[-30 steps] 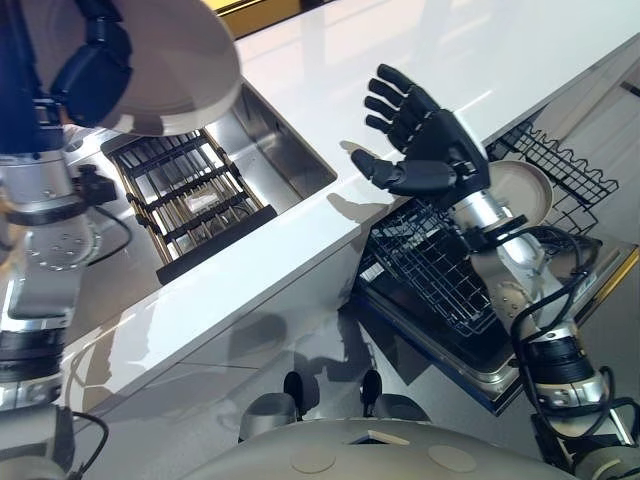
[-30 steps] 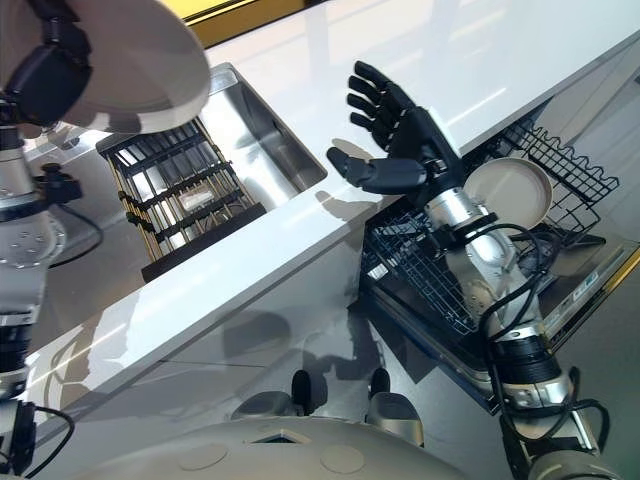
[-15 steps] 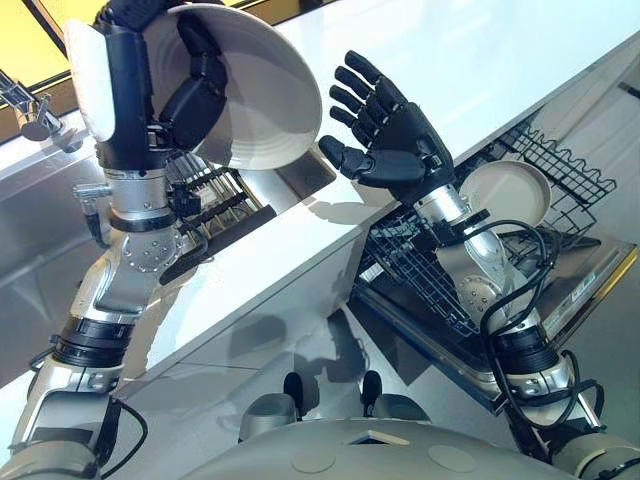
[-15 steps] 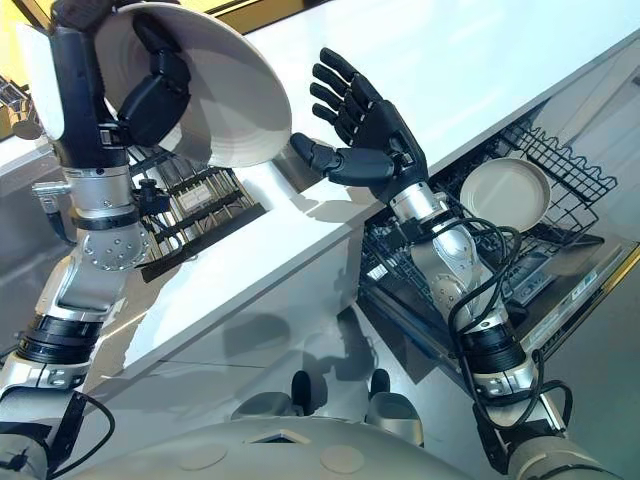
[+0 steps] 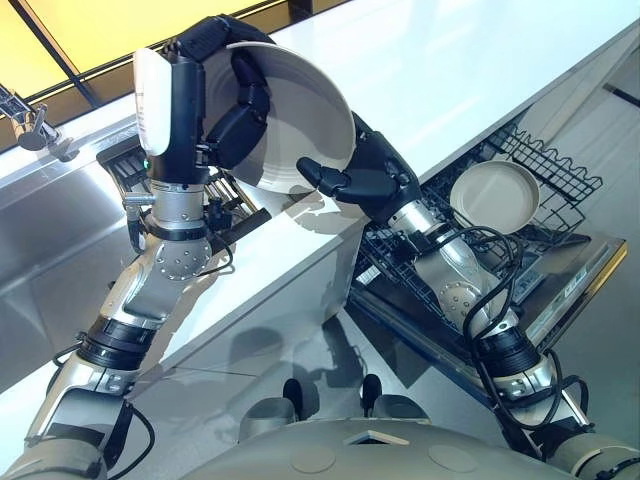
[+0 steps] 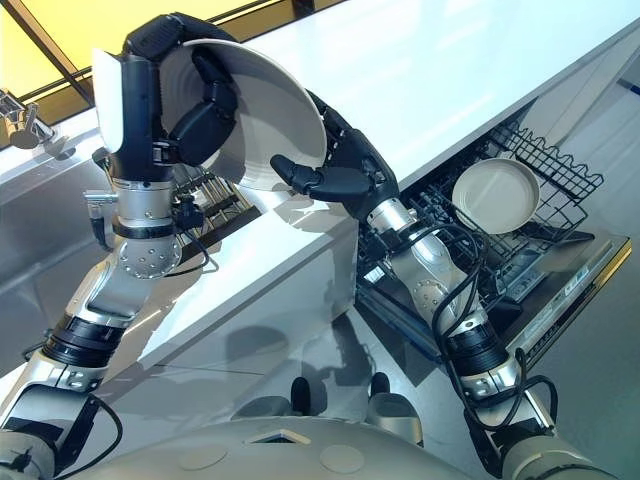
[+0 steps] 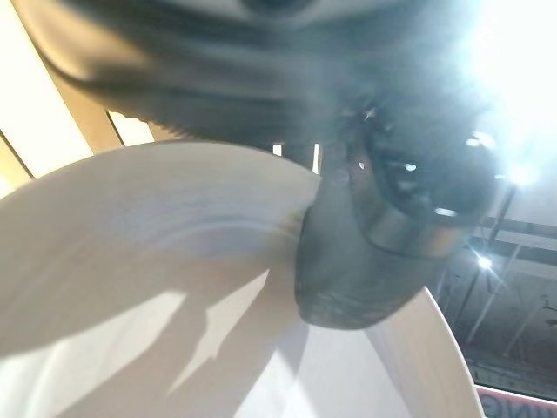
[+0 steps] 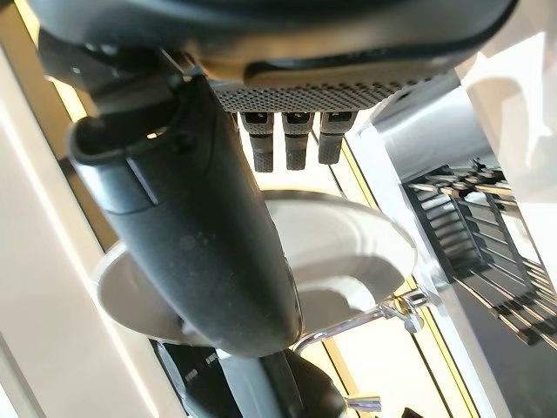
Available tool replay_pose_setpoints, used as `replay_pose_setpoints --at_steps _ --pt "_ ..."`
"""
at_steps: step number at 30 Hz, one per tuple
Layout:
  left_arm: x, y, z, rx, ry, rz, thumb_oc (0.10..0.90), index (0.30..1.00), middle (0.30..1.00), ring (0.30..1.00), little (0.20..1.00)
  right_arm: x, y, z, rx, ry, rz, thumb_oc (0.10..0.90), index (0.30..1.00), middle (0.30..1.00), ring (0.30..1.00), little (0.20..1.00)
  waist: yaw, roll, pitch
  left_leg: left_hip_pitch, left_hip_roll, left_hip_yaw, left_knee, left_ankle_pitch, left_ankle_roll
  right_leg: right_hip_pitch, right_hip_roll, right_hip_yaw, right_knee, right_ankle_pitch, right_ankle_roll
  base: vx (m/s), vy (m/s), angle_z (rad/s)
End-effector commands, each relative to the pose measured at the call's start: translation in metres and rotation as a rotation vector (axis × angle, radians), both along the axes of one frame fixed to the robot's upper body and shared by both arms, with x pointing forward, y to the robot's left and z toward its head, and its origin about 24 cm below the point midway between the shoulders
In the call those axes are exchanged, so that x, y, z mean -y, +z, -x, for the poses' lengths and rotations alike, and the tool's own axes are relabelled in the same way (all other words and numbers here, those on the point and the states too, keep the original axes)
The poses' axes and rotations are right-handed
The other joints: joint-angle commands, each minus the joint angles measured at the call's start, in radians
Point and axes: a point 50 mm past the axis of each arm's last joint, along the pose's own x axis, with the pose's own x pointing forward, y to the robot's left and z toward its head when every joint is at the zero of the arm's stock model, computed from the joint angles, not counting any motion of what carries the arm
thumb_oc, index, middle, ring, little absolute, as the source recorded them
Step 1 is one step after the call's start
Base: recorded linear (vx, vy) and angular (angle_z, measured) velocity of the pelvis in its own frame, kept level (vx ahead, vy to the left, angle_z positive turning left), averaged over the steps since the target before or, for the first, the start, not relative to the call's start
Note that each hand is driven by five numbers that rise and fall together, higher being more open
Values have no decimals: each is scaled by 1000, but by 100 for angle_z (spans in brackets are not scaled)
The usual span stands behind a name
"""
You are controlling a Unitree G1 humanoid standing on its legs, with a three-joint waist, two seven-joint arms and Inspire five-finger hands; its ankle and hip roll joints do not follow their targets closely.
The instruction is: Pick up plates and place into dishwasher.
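Note:
A white plate [image 5: 305, 105] is held up on edge above the counter's front edge, with my left hand [image 5: 238, 108] shut on it, thumb in its hollow and fingers behind it. The left wrist view has the same plate [image 7: 130, 261] under my dark thumb [image 7: 365, 252]. My right hand [image 5: 378, 182] is open right beside it: its thumb reaches in front of the plate's hollow face and its fingers lie behind the plate, partly hidden. Seen from the right wrist, its fingers [image 8: 296, 139] are straight, with the plate [image 8: 348, 244] just past them. A second plate [image 5: 493, 195] stands in the dishwasher rack [image 5: 560, 165].
The white countertop [image 5: 480, 70] runs across the middle. A steel sink with a black slatted rack [image 5: 232, 215] lies at the left behind my left arm, and a faucet [image 5: 30, 125] is at the far left. The dishwasher's open door [image 5: 590, 270] juts out lower right.
My left arm has carried the plate right and lower, toward my right hand. The right hand has moved left, so its fingers are now behind the plate and its thumb is at the rim.

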Motion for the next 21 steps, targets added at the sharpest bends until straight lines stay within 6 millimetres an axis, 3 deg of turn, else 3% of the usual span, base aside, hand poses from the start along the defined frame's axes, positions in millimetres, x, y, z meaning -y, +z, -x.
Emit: replay_pose_setpoints --at_steps 1,7,9,21 --pt "15 31 -17 119 -50 8 100 300 300 300 200 -15 36 1 152 74 -167 800 900 900 900 900 -11 6 -118 0 -64 -26 11 -119 45 0 85 -34 108 -193 -3 0 0 0" --pt "26 21 -18 54 -110 7 100 300 300 300 200 -19 37 2 175 57 -163 800 900 900 900 900 -11 7 -109 0 -63 -28 13 -119 45 -1 87 -32 108 -191 -2 0 0 0" --pt "28 17 -17 33 -123 8 100 300 300 300 200 -18 37 2 184 39 -154 100 300 300 300 200 -11 8 -107 0 -63 -29 13 -119 45 -1 88 -30 108 -191 -2 0 0 0" --pt "26 -3 -19 -92 -124 22 100 300 300 300 200 -7 31 1 211 -62 -118 100 300 300 300 200 -8 11 -97 2 -63 -32 13 -119 48 1 87 -34 108 -190 -2 0 0 0"
